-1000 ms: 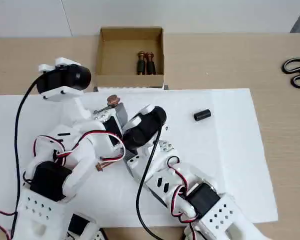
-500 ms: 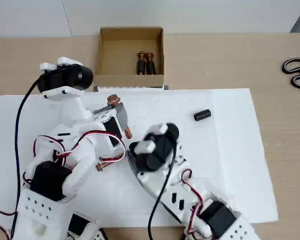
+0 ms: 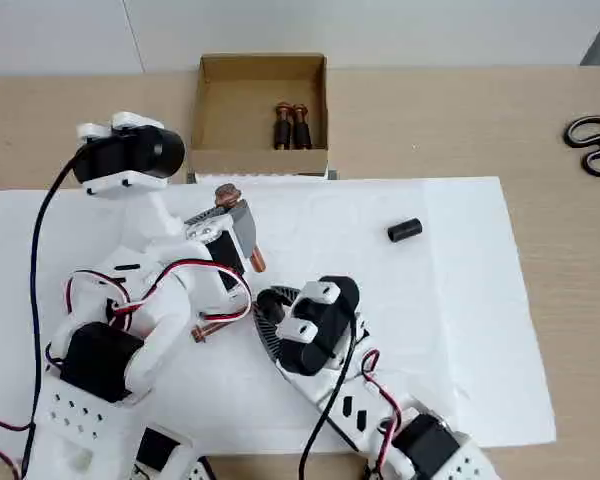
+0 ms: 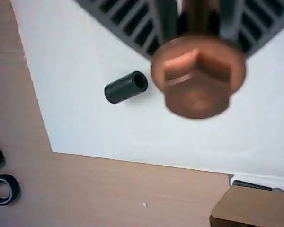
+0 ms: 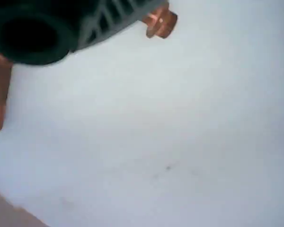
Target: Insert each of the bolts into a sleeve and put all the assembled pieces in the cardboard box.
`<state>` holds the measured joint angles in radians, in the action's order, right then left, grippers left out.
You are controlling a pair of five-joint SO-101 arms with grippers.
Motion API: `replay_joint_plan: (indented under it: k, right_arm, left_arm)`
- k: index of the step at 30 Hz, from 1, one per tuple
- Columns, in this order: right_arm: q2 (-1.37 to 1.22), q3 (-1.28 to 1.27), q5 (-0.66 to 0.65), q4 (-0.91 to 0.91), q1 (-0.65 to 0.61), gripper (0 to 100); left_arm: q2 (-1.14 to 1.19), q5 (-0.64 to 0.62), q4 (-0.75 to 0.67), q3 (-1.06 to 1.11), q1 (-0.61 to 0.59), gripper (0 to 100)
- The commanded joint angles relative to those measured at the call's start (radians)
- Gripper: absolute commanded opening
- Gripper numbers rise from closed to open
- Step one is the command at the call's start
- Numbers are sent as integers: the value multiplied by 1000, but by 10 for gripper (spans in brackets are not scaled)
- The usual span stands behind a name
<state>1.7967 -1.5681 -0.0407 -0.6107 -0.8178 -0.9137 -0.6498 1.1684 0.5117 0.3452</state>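
Note:
My left gripper (image 3: 238, 228) is shut on a copper bolt (image 3: 226, 196), held tilted above the white mat, head toward the cardboard box (image 3: 212, 110). The bolt's hex head (image 4: 196, 75) juts from the grey jaws in the left wrist view. My right gripper (image 3: 270, 312) sits nearer the front edge, apart from the bolt's tip, shut on a black sleeve (image 5: 31, 33). Another black sleeve (image 3: 404, 230) (image 4: 126, 87) lies loose on the mat to the right. Two assembled pieces (image 3: 291, 125) lie in the box.
The white mat (image 3: 450, 330) covers most of the wooden table. Scissors (image 3: 595, 143) (image 4: 0, 182) lie at the far right edge. A small copper piece (image 3: 198, 333) sits on the mat under the left arm. A copper head (image 5: 161, 21) shows beyond the right jaws.
The right arm has pulled back from beside the left gripper toward the front edge, leaving the bolt's shank bare. The left arm has stayed almost still with its bolt.

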Motion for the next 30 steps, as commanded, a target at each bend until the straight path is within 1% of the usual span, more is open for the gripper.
replay_joint_plan:
  k: [1,6,8,13,15,23,30]
  right_arm:
    - [7,-18,-37,82,1,2]
    - [7,-28,-38,102,2,2]
    - [7,-28,-35,102,24,2]
    - [8,-28,-32,102,47,2]
    - [8,-28,-32,101,47,2]
    - [8,-29,-31,54,47,2]
    - [8,-29,-31,59,38,2]
  left_arm:
    - [-25,9,-9,10,40,5]
    - [-49,8,-11,48,60,5]
    - [-91,11,-17,70,61,5]
    - [-216,15,-77,171,58,5]
    - [-261,44,-103,216,58,5]
    - [-433,91,-258,377,60,5]
    - [-505,118,-282,446,64,5]
